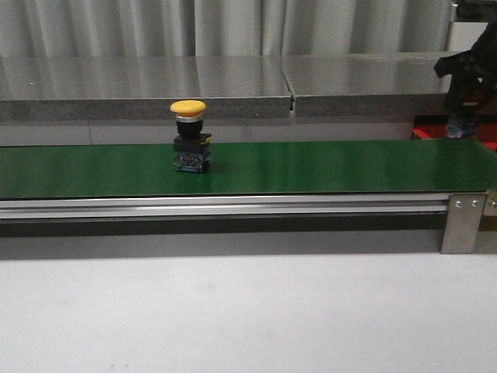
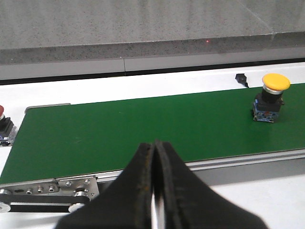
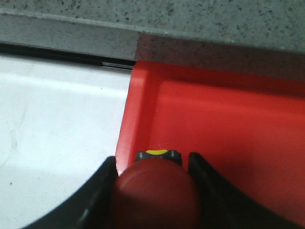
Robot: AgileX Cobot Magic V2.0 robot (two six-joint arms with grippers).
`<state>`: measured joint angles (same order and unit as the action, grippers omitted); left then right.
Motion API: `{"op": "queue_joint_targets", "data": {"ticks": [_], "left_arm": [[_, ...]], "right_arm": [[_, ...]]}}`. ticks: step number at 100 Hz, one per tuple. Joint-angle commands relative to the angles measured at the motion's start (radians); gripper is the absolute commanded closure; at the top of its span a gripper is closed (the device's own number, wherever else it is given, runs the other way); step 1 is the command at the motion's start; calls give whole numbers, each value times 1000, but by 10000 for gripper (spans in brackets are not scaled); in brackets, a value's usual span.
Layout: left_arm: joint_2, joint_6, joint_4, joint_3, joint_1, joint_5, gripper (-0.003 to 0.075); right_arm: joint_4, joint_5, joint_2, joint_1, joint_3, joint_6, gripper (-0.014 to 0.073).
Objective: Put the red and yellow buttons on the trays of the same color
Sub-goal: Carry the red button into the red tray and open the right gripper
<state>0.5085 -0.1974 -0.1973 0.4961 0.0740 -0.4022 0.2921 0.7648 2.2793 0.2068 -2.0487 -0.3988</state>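
A yellow-capped button [image 1: 189, 136] stands upright on the green belt [image 1: 326, 167]; the left wrist view shows the yellow button [image 2: 271, 95] far off to one side of my left gripper [image 2: 155, 144]. That gripper is shut and empty, hovering over the belt's near rail. My right gripper [image 3: 152, 164] is shut on a red button [image 3: 155, 198], held above the left corner of the red tray [image 3: 219, 119]. In the front view the right gripper [image 1: 463, 116] hangs at the far right over the red tray [image 1: 423, 134]. Another red button [image 2: 4, 125] shows beyond the belt's end.
A grey stone ledge [image 1: 233, 85] runs behind the belt, and an aluminium rail [image 1: 233, 206] with a bracket [image 1: 464, 221] runs along its front. White tabletop [image 1: 233, 311] lies in front. A small black piece [image 2: 242, 78] lies on the white surface behind the belt.
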Motion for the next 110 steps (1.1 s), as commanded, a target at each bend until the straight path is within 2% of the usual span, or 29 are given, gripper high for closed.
{"op": "queue_joint_targets", "data": {"ticks": [1,75,80,89,99,110], "left_arm": [[1,0,-15,27,6,73,739],[1,0,-15,27,6,73,739],[1,0,-15,27,6,73,739],[1,0,-15,27,6,73,739],[1,0,-15,27,6,73,739],[1,0,-15,27,6,73,739]], "right_arm": [[22,-67,-51,9,-45,-9,536],[37,-39,-5,48,-49,-9,526],[43,-39,-5,48,-49,-9,494],[48,-37,-5,48,-49,-9,378],[48,-34,-5,48,-49,-9,189],[48,-36,-5,48,-49,-9,20]]}}
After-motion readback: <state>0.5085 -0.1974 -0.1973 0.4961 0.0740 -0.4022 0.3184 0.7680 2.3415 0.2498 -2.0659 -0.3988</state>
